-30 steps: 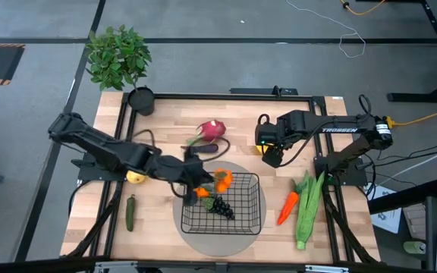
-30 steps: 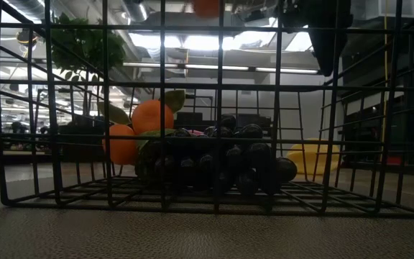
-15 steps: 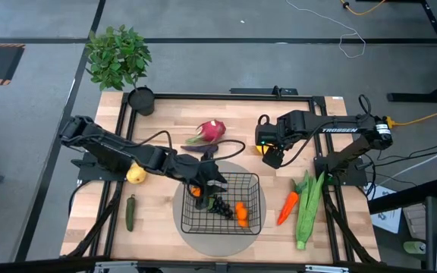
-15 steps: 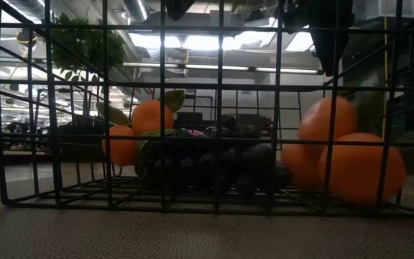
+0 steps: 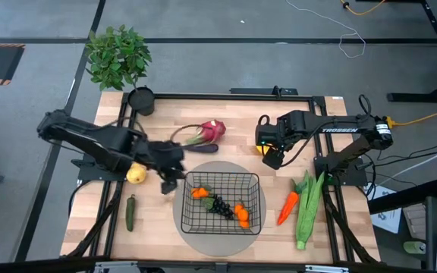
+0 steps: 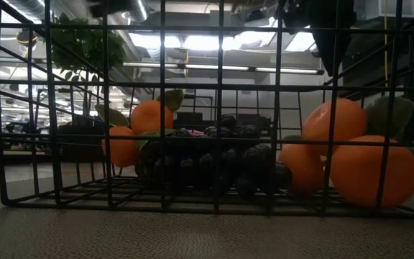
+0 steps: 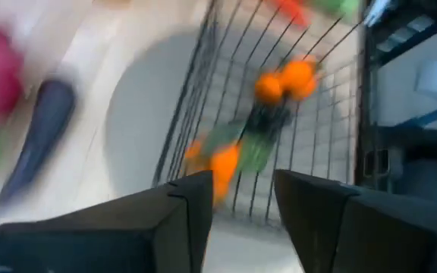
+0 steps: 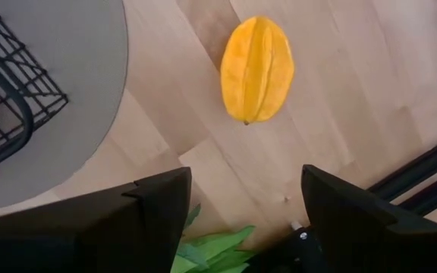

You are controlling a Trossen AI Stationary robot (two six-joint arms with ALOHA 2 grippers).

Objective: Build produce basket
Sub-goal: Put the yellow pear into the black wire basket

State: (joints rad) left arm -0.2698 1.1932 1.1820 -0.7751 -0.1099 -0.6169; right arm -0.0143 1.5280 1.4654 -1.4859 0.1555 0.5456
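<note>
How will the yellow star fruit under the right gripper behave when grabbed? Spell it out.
The yellow star fruit lies alone on bare wood beneath the open right gripper. Its ridged, lengthwise lobes probably give the fingers something to catch, though its glossy skin may slip. Being oval with tapered ends, it could rock or roll sideways if nudged. As a small toy, it is likely light.

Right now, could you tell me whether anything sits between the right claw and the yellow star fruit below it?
Nothing visible does. The right claw hangs open over bare wood, and the star fruit lies alone just ahead of its fingers. The basket on its grey mat sits off to one side, clear of that path.
</note>
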